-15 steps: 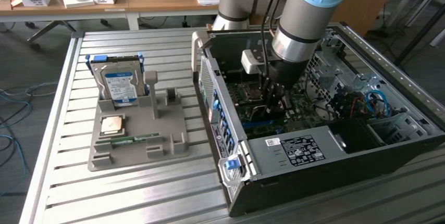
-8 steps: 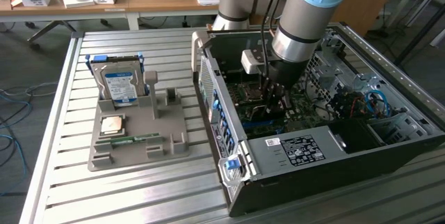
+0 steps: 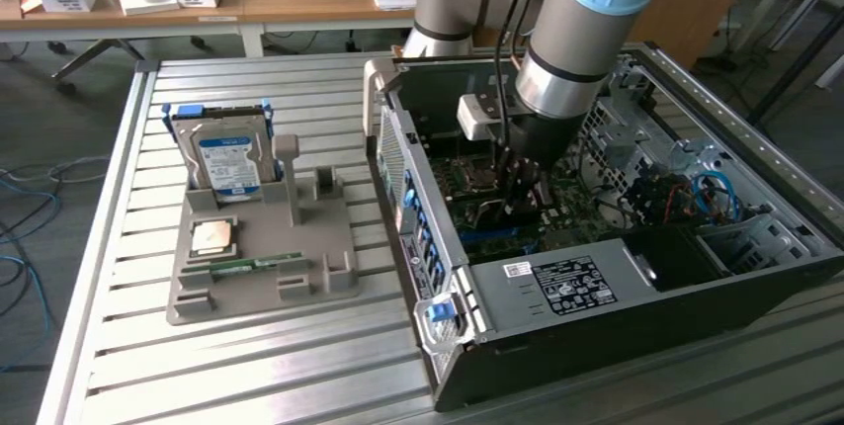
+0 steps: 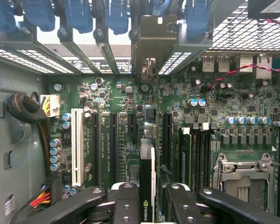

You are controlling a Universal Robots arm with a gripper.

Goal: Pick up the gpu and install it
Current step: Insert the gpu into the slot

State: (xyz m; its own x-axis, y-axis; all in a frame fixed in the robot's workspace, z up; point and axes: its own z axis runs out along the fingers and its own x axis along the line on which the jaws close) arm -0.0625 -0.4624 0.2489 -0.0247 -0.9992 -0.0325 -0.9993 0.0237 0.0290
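Wrist view | gripper (image 4: 151,203) is clamping the gpu (image 4: 147,179) edge-on | gpu is standing upright over the motherboard (image 4: 116,135) slots inside the computer case (image 3: 594,297)

Black gpu (image 4: 147,186); green motherboard (image 4: 125,135)

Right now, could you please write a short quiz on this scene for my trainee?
1. True or false: the end effector grips the thin black gpu card edge-on over the green motherboard.
2. Where is the silver hard drive with blue-white label? A) on the floor B) upright in the grey tray C) on the wooden desk
3. Fill in: the long white slot is ___ (occupied/empty).
Key: 1 true; 2 B; 3 empty.
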